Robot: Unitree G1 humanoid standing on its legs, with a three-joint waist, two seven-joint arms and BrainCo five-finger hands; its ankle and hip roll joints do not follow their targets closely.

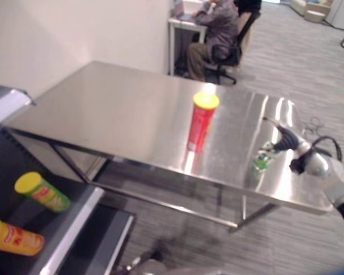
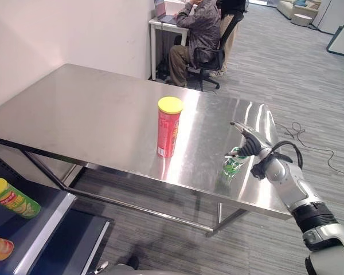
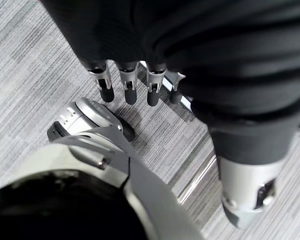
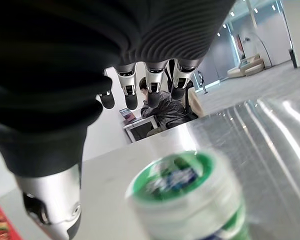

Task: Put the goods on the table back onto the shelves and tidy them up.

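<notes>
Right hand point(image 2: 249, 143) reaches forward, fingers relaxed; left hand point(image 3: 140, 85) hangs down, fingers straight.

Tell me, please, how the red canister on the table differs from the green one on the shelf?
The red canister stands upright on the steel table; the green canister stands upright on the shelf. Their bodies differ in colour, red against green. Both are tall tubes with yellow lids.

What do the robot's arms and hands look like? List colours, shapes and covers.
The right arm is a silver-grey tube with black ring-shaped joints and a black cable looped at the wrist. The right hand wears a dark ribbed cover; silver fingers end in rounded dark tips, and the thumb is silver too. The left hand looks the same: dark ribbed cover, silver dark-tipped fingers.
</notes>
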